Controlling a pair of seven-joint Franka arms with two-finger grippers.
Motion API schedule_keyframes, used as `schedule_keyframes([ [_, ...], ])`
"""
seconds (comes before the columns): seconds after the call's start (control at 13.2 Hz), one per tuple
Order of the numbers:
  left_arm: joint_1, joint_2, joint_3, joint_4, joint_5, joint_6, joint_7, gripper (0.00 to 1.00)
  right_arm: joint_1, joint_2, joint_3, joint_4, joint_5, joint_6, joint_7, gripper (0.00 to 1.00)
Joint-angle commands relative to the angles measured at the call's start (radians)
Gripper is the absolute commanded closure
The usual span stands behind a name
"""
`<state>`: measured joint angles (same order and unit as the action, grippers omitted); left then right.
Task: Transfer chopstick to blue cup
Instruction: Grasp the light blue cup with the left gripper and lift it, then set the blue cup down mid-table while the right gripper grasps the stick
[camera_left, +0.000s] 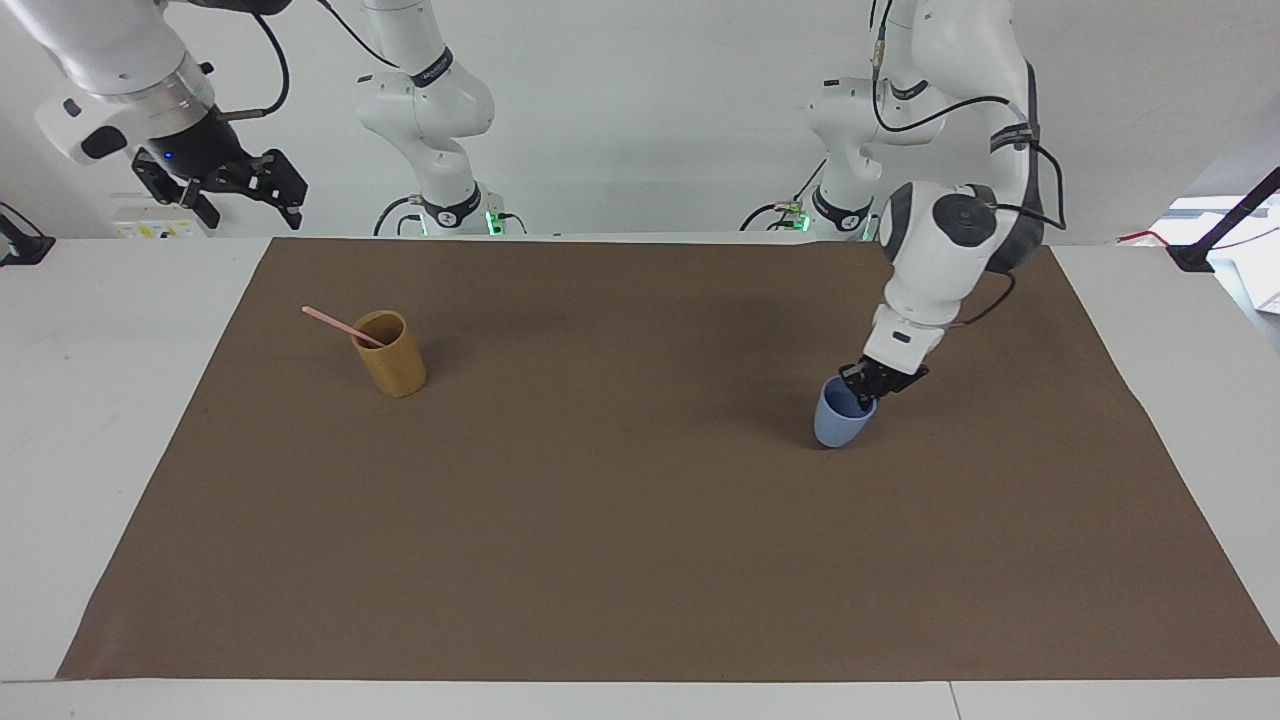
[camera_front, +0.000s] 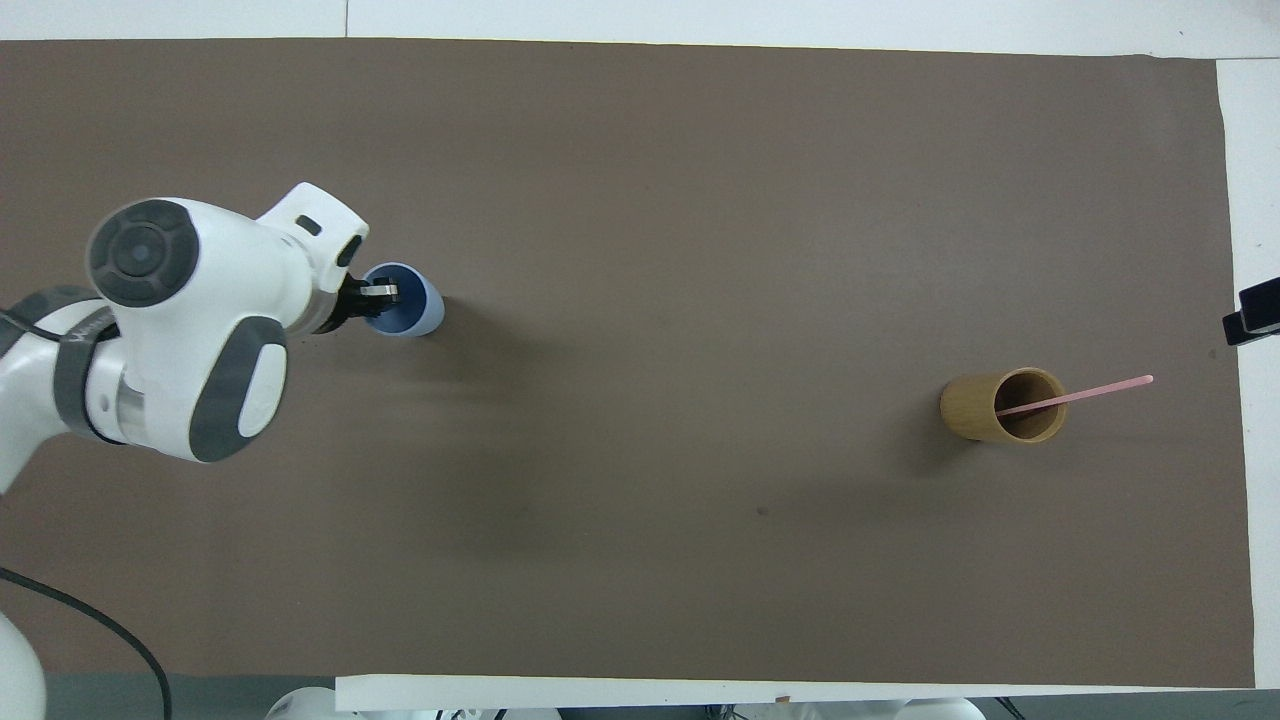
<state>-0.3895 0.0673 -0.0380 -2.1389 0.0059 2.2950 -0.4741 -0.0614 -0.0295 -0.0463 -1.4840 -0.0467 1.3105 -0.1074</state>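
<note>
The pale pink chopstick (camera_left: 335, 325) (camera_front: 1085, 394) leans in the tan-yellow cup (camera_left: 392, 358) (camera_front: 975, 408) toward the right arm's end of the table, its upper end sticking out over the rim. The light-blue cup (camera_left: 840, 425) (camera_front: 415, 312) is upright on the brown mat toward the left arm's end. My left gripper (camera_left: 862, 392) (camera_front: 378, 293) is shut on the blue cup's rim, one finger inside the cup. My right gripper (camera_left: 252, 205) waits open and empty, raised over the table edge at its own end.
The brown mat (camera_left: 640, 520) covers most of the table, with white table around it. Between the two cups the mat is bare. The left arm's white wrist hangs over the mat beside the blue cup.
</note>
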Motion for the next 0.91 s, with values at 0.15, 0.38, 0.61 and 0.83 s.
schedule_keyframes([
  [0.15,-0.185,0.028,0.015,0.013,-0.004,0.000,-0.173,1.00,-0.023,-0.049,0.005,-0.105,0.037,0.097,-0.104,0.00],
  [0.38,-0.207,0.026,0.015,0.011,-0.004,0.003,-0.192,0.53,-0.136,-0.076,0.003,-0.258,0.184,0.202,-0.197,0.00],
  [0.61,-0.151,0.000,0.018,0.037,-0.004,-0.012,-0.192,0.00,-0.233,-0.018,0.003,-0.317,0.311,0.244,-0.475,0.00],
  [0.83,-0.053,-0.049,0.020,0.187,-0.004,-0.249,-0.172,0.00,-0.326,0.060,0.003,-0.317,0.373,0.245,-0.771,0.00],
])
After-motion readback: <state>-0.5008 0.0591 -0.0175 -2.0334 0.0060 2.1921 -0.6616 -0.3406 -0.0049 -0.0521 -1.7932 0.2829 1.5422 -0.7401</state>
